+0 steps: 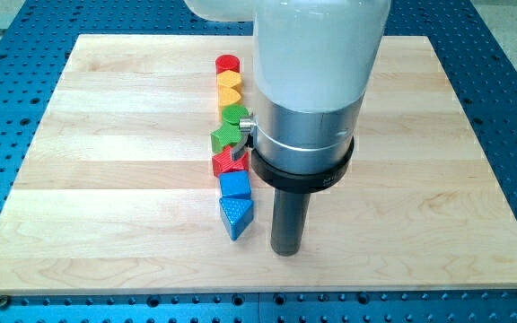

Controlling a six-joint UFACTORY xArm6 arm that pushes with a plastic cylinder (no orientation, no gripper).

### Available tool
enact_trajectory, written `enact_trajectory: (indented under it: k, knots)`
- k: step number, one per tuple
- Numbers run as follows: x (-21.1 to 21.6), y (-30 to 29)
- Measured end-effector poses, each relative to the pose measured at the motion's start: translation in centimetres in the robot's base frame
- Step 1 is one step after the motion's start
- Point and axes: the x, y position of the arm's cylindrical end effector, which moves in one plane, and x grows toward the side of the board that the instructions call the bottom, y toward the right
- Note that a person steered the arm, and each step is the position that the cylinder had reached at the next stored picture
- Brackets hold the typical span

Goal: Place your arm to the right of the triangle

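Note:
A blue triangle block (235,216) lies at the lower end of a column of blocks running down the middle of the wooden board (106,179). Above it sit a blue cube (235,185), a red star-like block (229,162), a green star-like block (226,138), a green round block (234,115), a yellow heart (230,91) and a red round block (228,65). My tip (285,250) rests on the board just to the right of the blue triangle, a small gap apart. The arm's wide white and silver body hides the board right of the column.
The wooden board lies on a blue perforated table (510,108) that shows on all sides. The arm's body (312,81) fills the view's top centre.

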Motion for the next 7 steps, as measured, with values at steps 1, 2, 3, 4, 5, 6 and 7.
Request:
enact_trajectory:
  k: [1, 2, 3, 4, 5, 6, 7]
  knots:
    - [0.0, 0.0]
    - [0.2, 0.2]
    - [0.2, 0.2]
    - [0.2, 0.2]
    - [0.2, 0.2]
    - [0.7, 0.3]
    - [0.3, 6.2]
